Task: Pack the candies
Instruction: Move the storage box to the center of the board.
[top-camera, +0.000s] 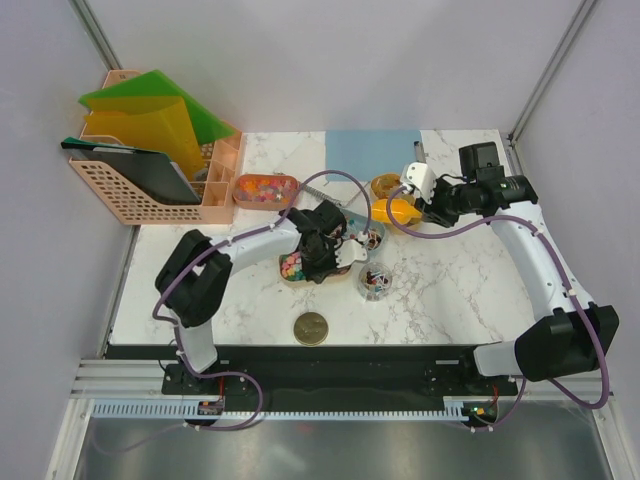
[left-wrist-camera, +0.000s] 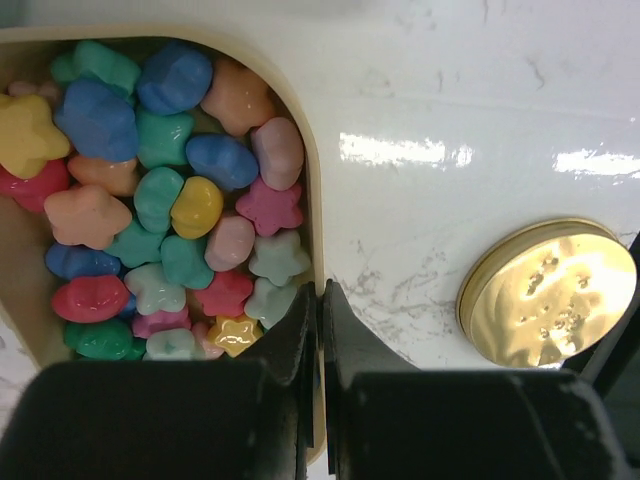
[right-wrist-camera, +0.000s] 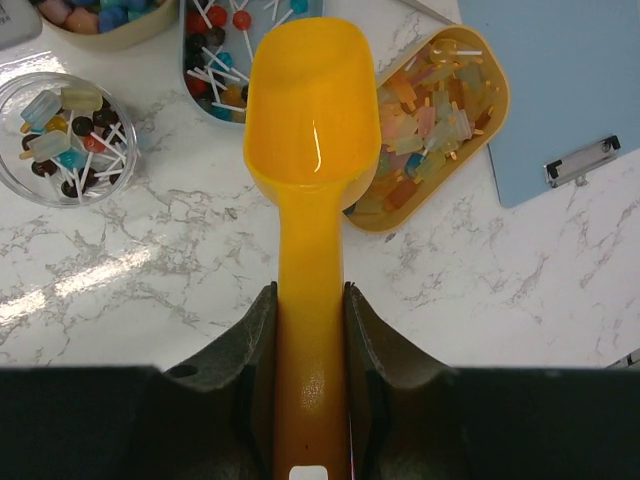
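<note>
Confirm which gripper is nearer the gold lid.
Left. The left gripper grips the candy tray just beside the gold lid; the right gripper holds the scoop farther off.

Bright, even light; glare streaks on table (left-wrist-camera: 395, 150), lid (left-wrist-camera: 548, 290); soft shadows.

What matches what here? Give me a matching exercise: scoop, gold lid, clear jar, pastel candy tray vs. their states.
1 orange scoop
2 gold lid
3 clear jar
4 pastel tray

a rim pinched by left gripper
b holds candies on sticks
c in right gripper, bowl empty
d flat on table, near arm bases

Pairs: 1-c, 2-d, 3-b, 4-a
</note>
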